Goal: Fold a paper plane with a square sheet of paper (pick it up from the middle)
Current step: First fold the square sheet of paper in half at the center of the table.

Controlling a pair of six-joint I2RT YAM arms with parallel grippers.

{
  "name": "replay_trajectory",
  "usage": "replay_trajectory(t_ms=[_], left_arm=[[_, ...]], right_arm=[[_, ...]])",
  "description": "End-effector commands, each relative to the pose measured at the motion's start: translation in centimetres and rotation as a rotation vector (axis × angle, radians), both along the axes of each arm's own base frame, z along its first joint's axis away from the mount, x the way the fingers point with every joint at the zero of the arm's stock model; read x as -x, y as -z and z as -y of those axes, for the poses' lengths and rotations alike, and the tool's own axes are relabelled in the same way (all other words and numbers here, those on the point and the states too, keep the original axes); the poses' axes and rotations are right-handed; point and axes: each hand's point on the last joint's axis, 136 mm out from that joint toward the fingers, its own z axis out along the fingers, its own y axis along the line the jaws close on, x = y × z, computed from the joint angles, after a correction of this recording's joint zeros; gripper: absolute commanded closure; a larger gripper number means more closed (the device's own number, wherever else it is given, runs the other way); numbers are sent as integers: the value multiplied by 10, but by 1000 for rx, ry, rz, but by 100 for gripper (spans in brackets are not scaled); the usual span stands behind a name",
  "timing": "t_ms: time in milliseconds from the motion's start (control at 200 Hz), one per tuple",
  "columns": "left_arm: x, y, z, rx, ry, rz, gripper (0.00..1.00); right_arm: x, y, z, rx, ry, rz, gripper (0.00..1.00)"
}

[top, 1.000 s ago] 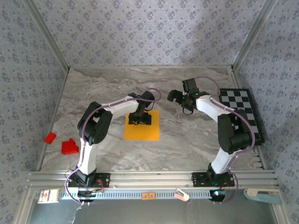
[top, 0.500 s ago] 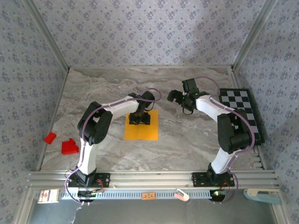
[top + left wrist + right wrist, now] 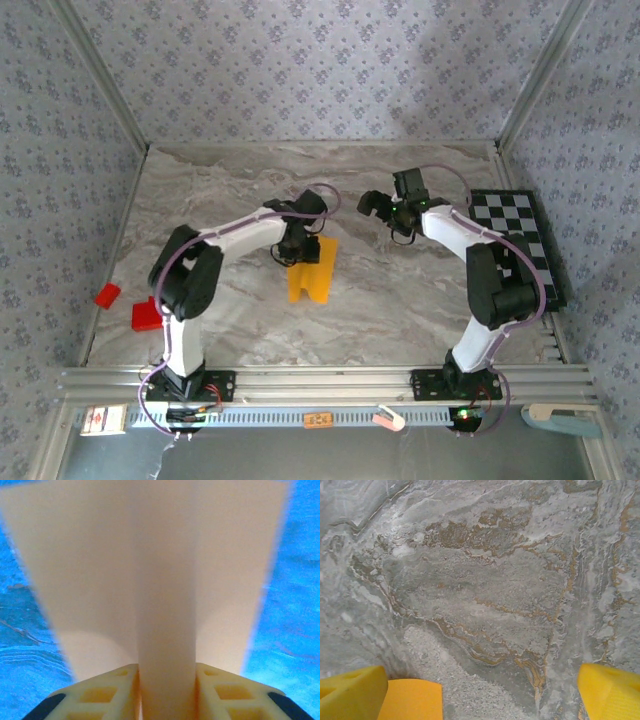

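Note:
The square sheet of paper (image 3: 310, 272) is orange-yellow and rests on the table, bent into a narrow fold. My left gripper (image 3: 298, 250) is shut on its middle. In the left wrist view the paper (image 3: 165, 575) rises as a pale ridge between the two yellow fingers (image 3: 107, 692) and spreads out on both sides over the left gripper (image 3: 166, 685). My right gripper (image 3: 386, 216) hovers open to the right of the sheet. Its yellow fingertips (image 3: 610, 687) stand wide apart over bare marble around the right gripper (image 3: 480, 695). An orange patch (image 3: 412, 700) shows by its left finger.
A black-and-white checkerboard (image 3: 515, 240) lies at the table's right edge. Two small red blocks (image 3: 148, 315) (image 3: 107, 295) sit at the near left. Patterned walls close in the table on three sides.
The sheet lay flat on the table; now my left gripper has lifted its middle and it droops folded. The left arm has swung slightly. The right arm has hardly moved.

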Motion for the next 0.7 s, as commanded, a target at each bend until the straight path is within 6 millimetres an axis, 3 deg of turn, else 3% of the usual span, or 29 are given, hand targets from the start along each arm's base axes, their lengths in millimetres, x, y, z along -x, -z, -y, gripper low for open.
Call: replay_trajectory(t_ms=[0,120,205,280,445,695], left_arm=[[-9,-53,30,272,44,74,70],[-16,-74,41,457,52,99,71],[-25,-72,42,529,19,89,71],[-32,-63,41,543,-10,91,72],[-46,-36,33,528,-92,101,73],[-45,11,7,433,-192,76,75]], right_arm=[[2,-15,-5,-112,-23,44,2],[7,-26,-17,-187,-84,86,4],[13,-31,-31,-259,-146,104,6],[20,-32,-42,-311,-195,104,10],[38,-11,-58,-330,-237,34,25],[59,17,-90,-323,-310,-65,46]])
